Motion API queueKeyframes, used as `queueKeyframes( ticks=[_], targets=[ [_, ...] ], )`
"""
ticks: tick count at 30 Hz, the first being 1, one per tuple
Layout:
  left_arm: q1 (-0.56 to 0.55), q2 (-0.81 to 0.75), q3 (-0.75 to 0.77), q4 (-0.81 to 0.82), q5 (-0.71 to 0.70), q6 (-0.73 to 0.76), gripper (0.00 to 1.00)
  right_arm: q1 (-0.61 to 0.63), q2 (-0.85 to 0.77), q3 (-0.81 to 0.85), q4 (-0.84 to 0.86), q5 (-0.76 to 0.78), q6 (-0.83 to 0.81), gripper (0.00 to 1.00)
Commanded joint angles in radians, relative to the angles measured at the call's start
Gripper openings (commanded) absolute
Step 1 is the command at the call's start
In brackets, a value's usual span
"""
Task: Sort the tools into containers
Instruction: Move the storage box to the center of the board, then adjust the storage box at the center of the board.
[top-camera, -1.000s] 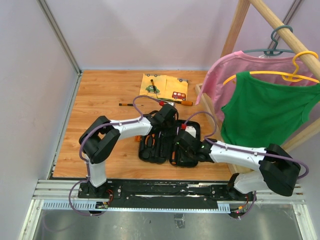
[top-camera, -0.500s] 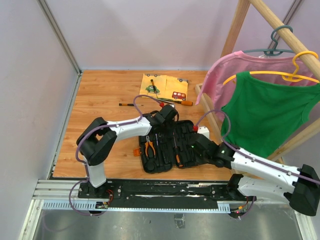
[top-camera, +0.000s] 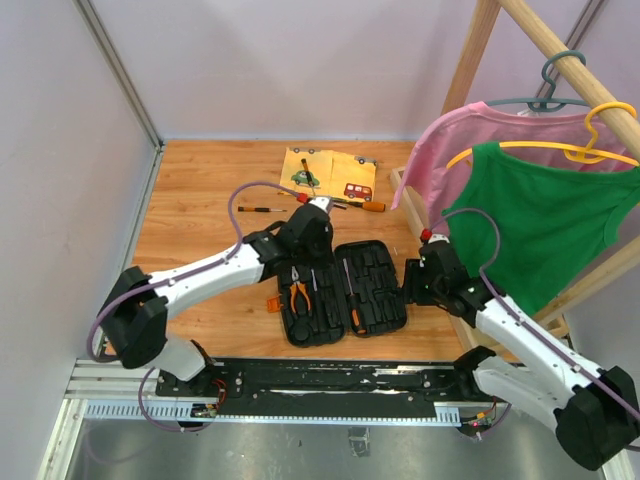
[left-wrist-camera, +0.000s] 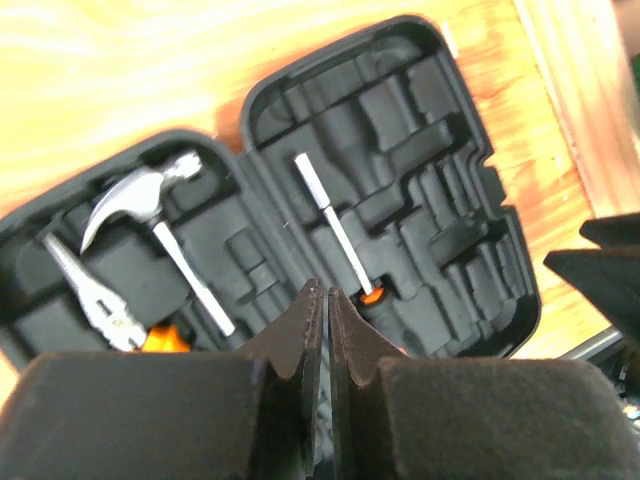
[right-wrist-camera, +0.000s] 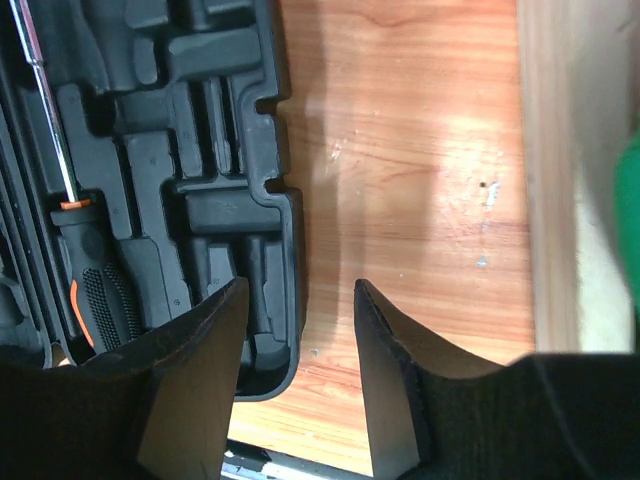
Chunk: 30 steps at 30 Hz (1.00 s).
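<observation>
Case opened, both arms drawn back.
Laid tool case (top-camera: 345, 290) fully open and flat on surface (top-camera: 200, 200); pulled right claw (right-wrist-camera: 300, 285) rightward clear of it, jaws parting; eased left claw (left-wrist-camera: 327, 295), closed, toward left half.

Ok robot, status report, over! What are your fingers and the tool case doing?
Left fingers shut, empty, above open tool case. Right fingers open, empty, at its right edge. Hammer, pliers, one screwdriver slotted; orange-handled screwdriver loose by yellow cloth.
</observation>
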Motion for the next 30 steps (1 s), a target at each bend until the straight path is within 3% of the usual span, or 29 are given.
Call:
queueKeyframes(
  ticks=[1,9,13,21,25,30],
  targets=[
    [0.003,-0.117,-0.118,-0.044,-0.076,0.001,0.11,-0.127,0.055,-0.069,0.172,-0.326,-0.094,0.49],
    [0.003,-0.289,-0.249,-0.095,-0.108,-0.030,0.13,-0.132,0.117,-0.155,0.234,-0.501,-0.041,0.49],
    [0.003,-0.318,-0.262,-0.114,-0.116,-0.030,0.15,-0.038,0.093,-0.188,0.286,-0.533,0.038,0.49],
    [0.003,-0.310,-0.244,-0.118,-0.115,-0.025,0.18,0.221,0.114,-0.160,0.341,-0.438,0.191,0.49],
    [0.003,-0.302,-0.251,-0.119,-0.103,-0.024,0.19,0.231,0.093,-0.130,0.208,-0.340,0.181,0.52],
    [-0.027,-0.322,-0.272,-0.120,-0.101,-0.042,0.21,0.230,0.029,-0.056,-0.028,-0.107,0.135,0.54]
  ],
)
